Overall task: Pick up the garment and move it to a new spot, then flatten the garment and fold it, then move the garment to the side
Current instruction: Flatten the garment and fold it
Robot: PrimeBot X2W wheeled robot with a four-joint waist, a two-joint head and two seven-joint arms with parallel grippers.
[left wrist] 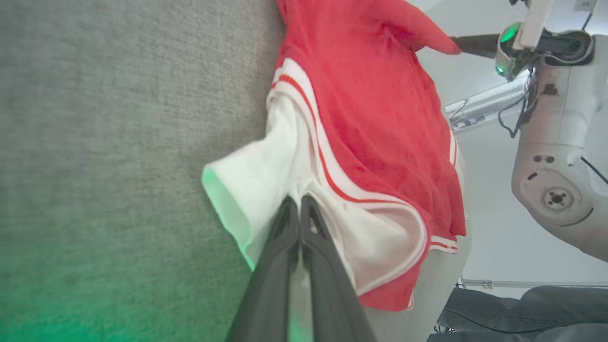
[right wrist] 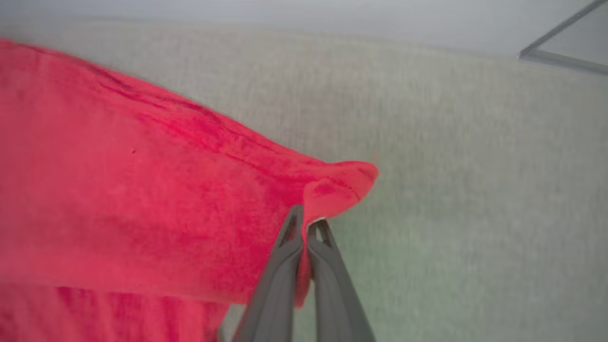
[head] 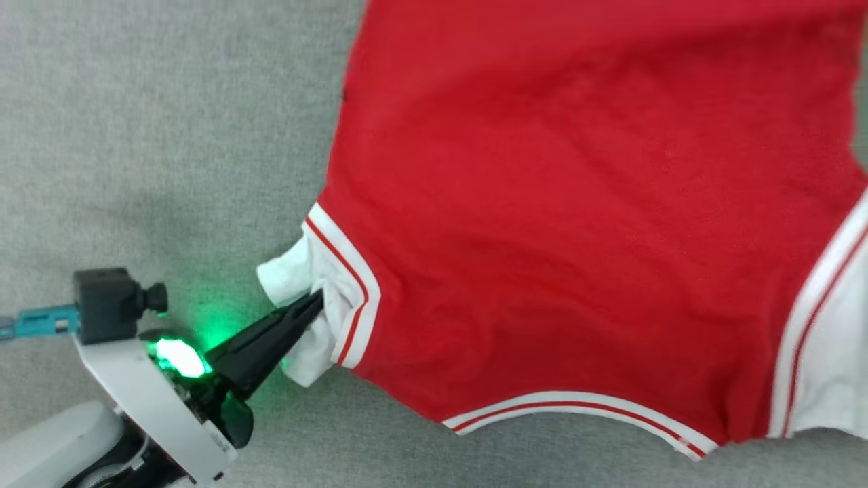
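1. Pinching the white sleeve (head: 298, 285) of the garment (head: 576, 203), your left gripper (head: 313, 299) is gripping cloth between closed fingers.
2. Your right gripper (right wrist: 306, 224) is clamping a red corner (right wrist: 346, 183).
3. The garment is lying on the grey surface (head: 135, 135); you are probably flattening it, so the next move is calling for an even outward pull.

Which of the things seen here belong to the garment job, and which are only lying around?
Belong to the job:
- garment
- left gripper, shut on the garment's white sleeve
- right gripper, shut on a red corner of the garment

Only lying around:
- grey cloth surface under the garment
- dark grey fabric, off to the side
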